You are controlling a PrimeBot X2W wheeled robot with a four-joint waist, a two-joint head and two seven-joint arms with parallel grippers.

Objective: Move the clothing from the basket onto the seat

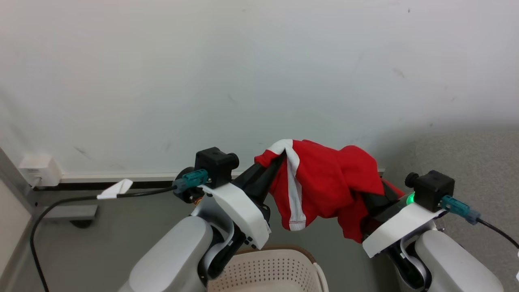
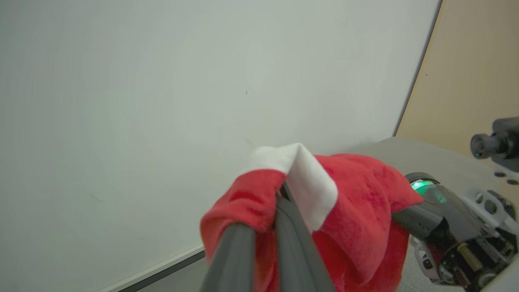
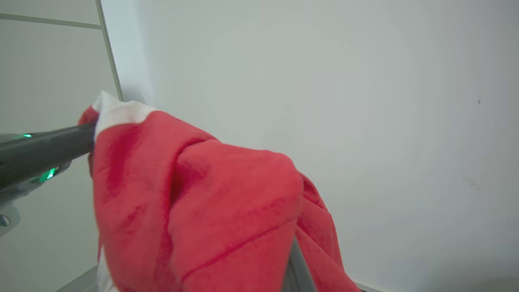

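Head view: you're holding clothing aloft above basket. Left gripper fingers pinching striped edge; right gripper fingers buried in fabric, can't tell. Seat drop remaining.

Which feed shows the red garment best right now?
Head view: the whole garment shows, held aloft, white stripe and hem included. Left wrist view gives the white-edged corner pinched in the left claw; right wrist view, a close red bulk.

No legible txt, labels, brand names or nos. on anything here.
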